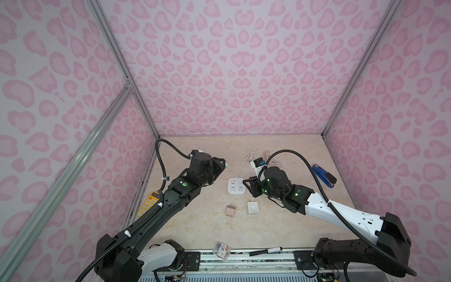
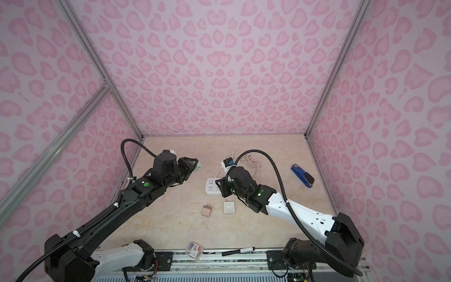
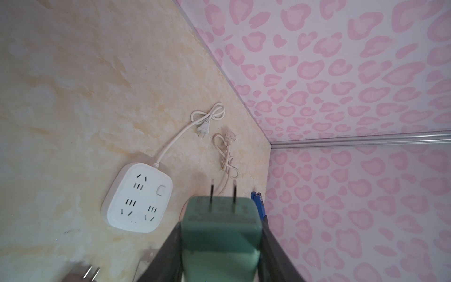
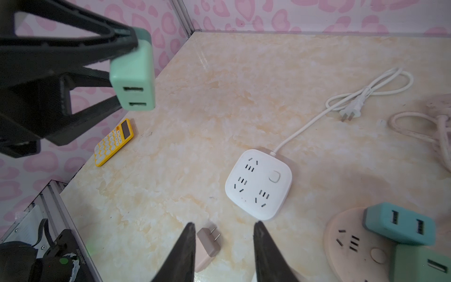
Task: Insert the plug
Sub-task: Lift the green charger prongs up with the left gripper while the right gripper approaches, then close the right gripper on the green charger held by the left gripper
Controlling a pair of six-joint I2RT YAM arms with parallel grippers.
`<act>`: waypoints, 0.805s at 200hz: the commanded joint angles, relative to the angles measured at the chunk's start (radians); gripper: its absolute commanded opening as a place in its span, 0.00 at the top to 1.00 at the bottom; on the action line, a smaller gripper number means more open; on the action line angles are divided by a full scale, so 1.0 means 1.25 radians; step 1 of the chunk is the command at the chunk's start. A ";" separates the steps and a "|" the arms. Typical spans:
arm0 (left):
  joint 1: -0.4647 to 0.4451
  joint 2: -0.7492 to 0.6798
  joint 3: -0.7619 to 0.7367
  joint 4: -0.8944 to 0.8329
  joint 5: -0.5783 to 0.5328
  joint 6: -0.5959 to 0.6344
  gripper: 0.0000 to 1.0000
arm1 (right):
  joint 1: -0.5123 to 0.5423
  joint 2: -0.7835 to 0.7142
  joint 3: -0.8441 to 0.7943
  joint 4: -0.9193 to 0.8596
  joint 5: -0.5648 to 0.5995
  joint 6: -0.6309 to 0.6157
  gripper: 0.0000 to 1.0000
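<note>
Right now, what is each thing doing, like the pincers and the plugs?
green plug: held in the air, not plugged in.
left pincer: shut on the green plug.
right pincer: open, empty.
white power strip: flat on the table, all sockets empty.
cord plug: lying loose, not plugged in.
pink plug: lying on the table, untouched.

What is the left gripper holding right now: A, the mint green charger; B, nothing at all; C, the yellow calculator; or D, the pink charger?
A: in the left wrist view the left gripper is shut on the mint green charger, its two prongs pointing outward, while the pink charger lies on the table.
</note>
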 commanded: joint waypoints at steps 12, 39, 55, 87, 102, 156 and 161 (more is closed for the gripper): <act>-0.001 -0.003 -0.008 0.092 0.016 -0.068 0.97 | 0.013 -0.001 0.005 0.038 0.056 -0.018 0.63; -0.003 -0.018 -0.028 0.111 0.014 -0.106 0.97 | 0.019 -0.009 -0.016 0.076 0.083 -0.024 0.63; -0.007 -0.021 -0.032 0.111 0.010 -0.114 0.97 | 0.020 -0.008 -0.034 0.111 0.087 -0.024 0.63; -0.019 -0.024 -0.043 0.125 0.007 -0.129 0.97 | 0.025 0.011 -0.038 0.146 0.085 -0.022 0.58; -0.023 -0.022 -0.053 0.139 0.010 -0.143 0.97 | 0.026 0.016 -0.036 0.149 0.082 -0.022 0.57; -0.034 -0.037 -0.086 0.194 0.007 -0.182 0.97 | 0.027 -0.027 -0.092 0.292 0.064 -0.018 0.54; -0.035 -0.038 -0.085 0.193 0.005 -0.183 0.97 | 0.027 -0.027 -0.091 0.298 0.059 -0.021 0.50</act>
